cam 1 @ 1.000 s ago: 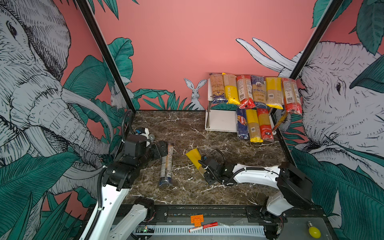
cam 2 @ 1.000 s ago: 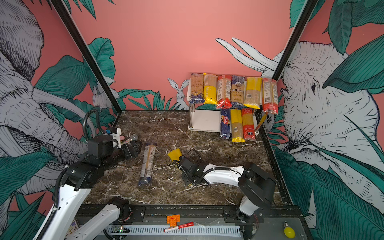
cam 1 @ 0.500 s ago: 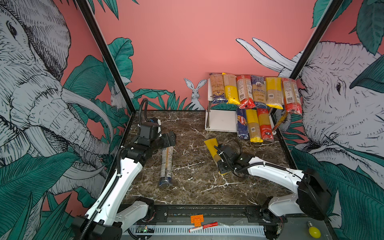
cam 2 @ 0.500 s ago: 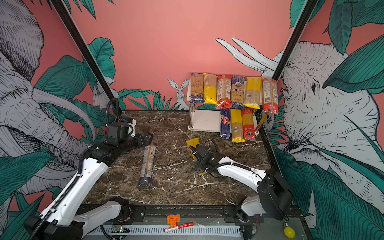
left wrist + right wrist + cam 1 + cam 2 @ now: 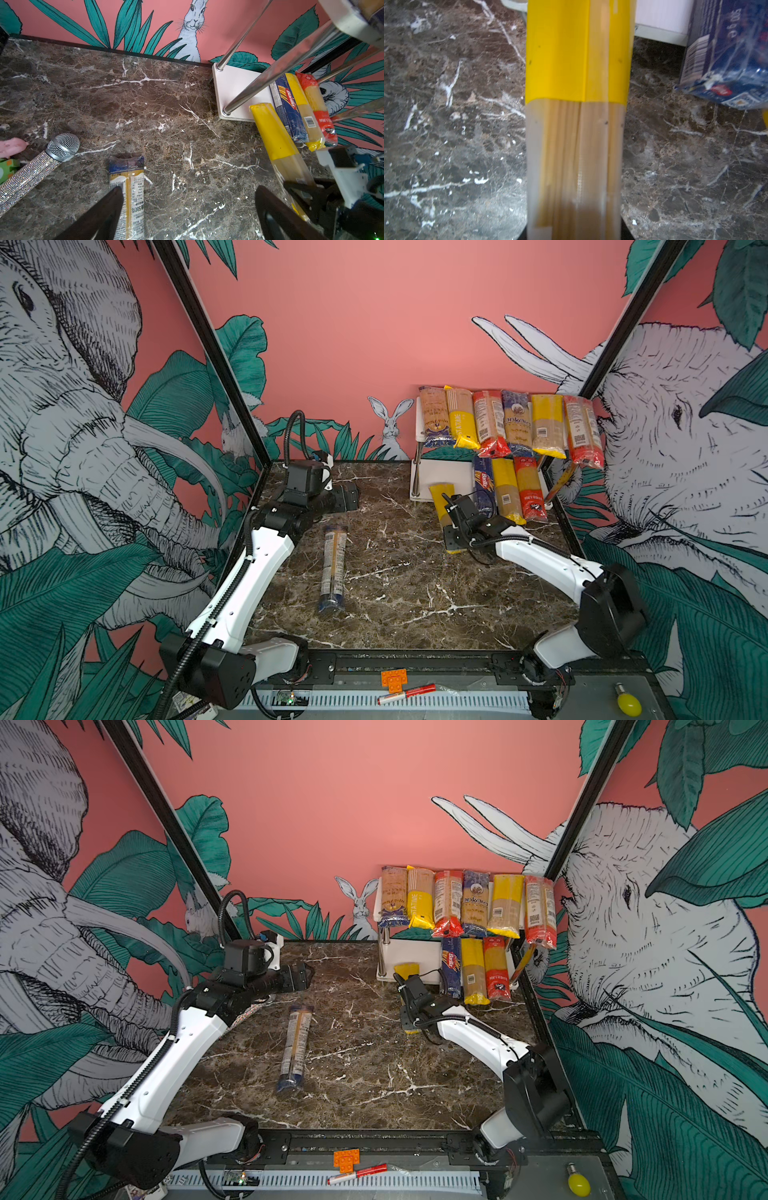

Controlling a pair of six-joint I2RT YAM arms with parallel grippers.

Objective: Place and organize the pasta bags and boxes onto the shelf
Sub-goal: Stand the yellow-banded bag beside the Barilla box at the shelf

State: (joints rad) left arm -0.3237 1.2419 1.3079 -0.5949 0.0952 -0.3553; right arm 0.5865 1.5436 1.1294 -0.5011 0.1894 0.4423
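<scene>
R end effector grasping yellow-end pack, centre-right of frame, tip at shelf lower board. L end effector released, empty, left of centre, over surface.

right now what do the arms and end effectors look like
The left arm and right arm are white shells with black joints. Black ribbed conduit runs along the left arm; a thin black cable loops at the right wrist. The left end effector and right end effector are black.

Marble table bears white shelf, blue-ended pasta bag and glittery microphone.
</scene>
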